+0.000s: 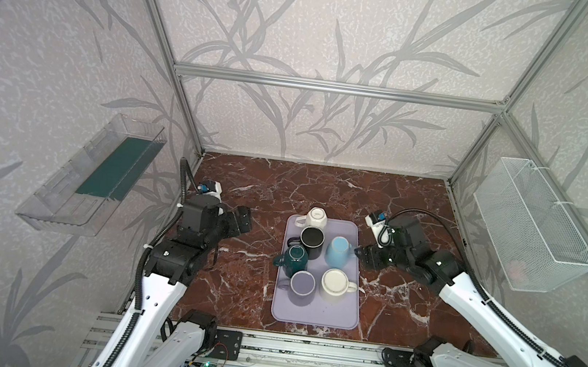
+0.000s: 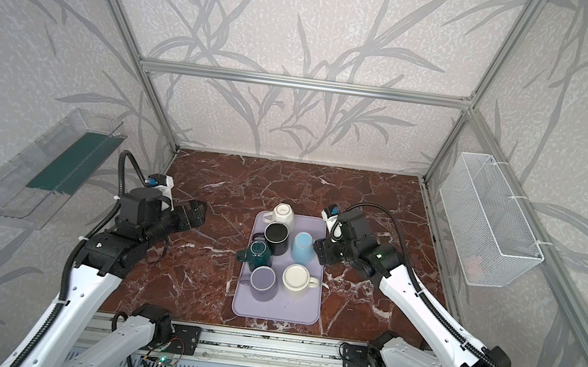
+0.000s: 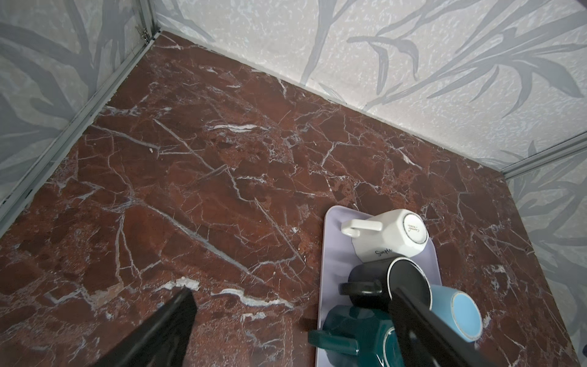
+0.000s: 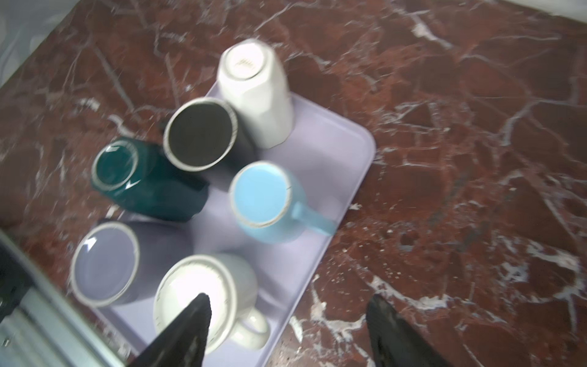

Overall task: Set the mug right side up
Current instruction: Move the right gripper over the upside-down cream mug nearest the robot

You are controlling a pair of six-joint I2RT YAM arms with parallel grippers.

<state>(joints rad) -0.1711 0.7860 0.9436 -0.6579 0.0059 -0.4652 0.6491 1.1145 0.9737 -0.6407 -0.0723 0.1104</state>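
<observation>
blue mug [image 1: 338, 252] upside down, axis vertical, handle toward open right hand [image 1: 359, 255]; left hand [image 1: 245, 220] open too

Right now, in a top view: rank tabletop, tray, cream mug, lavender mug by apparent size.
tabletop
tray
cream mug and lavender mug: alike, unranked

Script "Simple", seemingly, on the side of the white mug [image 3: 386, 236]; base stamp illegible.
</observation>
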